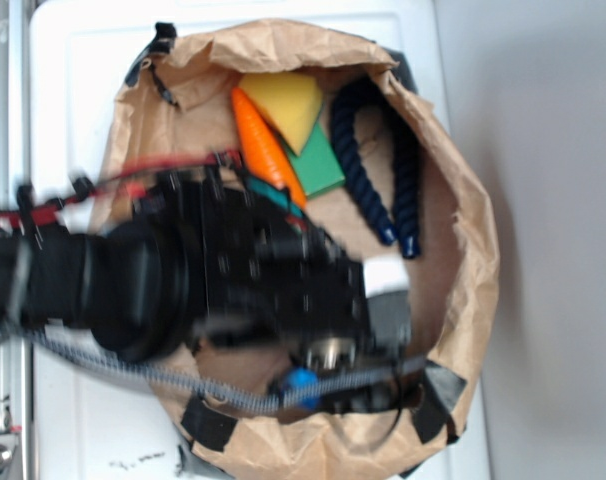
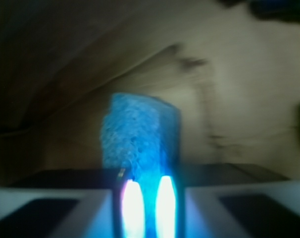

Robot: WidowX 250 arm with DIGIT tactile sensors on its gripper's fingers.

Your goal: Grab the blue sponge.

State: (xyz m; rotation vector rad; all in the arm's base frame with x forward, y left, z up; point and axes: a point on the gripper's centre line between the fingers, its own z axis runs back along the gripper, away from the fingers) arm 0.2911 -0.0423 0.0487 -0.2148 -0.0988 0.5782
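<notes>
In the wrist view the blue sponge point(image 2: 140, 131) stands on end between my fingers, light blue foam with a darker blue band down its right side. My gripper point(image 2: 146, 186) is shut on its lower part, and the sponge glows bright there. In the exterior view the black arm reaches across the brown paper bag point(image 1: 468, 250). The gripper point(image 1: 328, 370) sits low near the bag's front edge, with a small patch of the blue sponge point(image 1: 301, 383) showing under it. The rest of the sponge is hidden by the arm.
Inside the bag's far end lie an orange carrot point(image 1: 263, 145), a yellow foam wedge point(image 1: 288, 105), a green block point(image 1: 318, 165) and a dark blue rope point(image 1: 378, 170). The bag rests on a white surface point(image 1: 83, 60). Its paper walls rise around the gripper.
</notes>
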